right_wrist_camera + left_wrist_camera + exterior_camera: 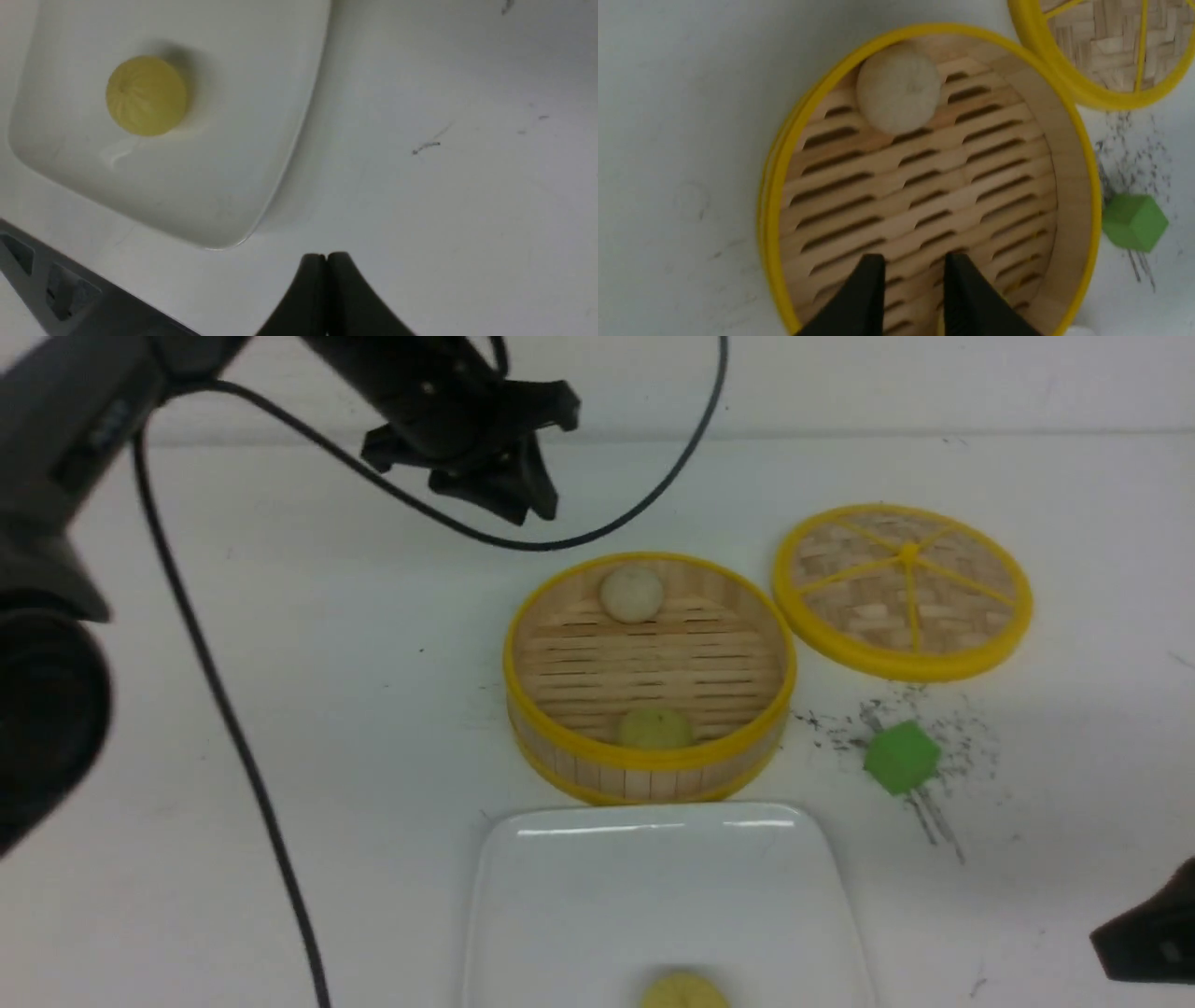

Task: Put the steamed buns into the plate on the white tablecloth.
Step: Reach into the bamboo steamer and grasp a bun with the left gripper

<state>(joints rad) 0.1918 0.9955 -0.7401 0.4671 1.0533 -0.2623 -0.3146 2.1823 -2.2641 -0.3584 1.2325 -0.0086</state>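
The left end effector, parted and empty, hung above the bamboo steamer holding a cream-white bun and a yellow bun. The right end effector, clenched, hovered beside the plate holding a third bun.

1. My front camera looks forward and down over the steamer.
2. Left wrist camera sits close above that steamer, sharing it.
3. Right wrist camera looks down closely on the plate beside the steamer.
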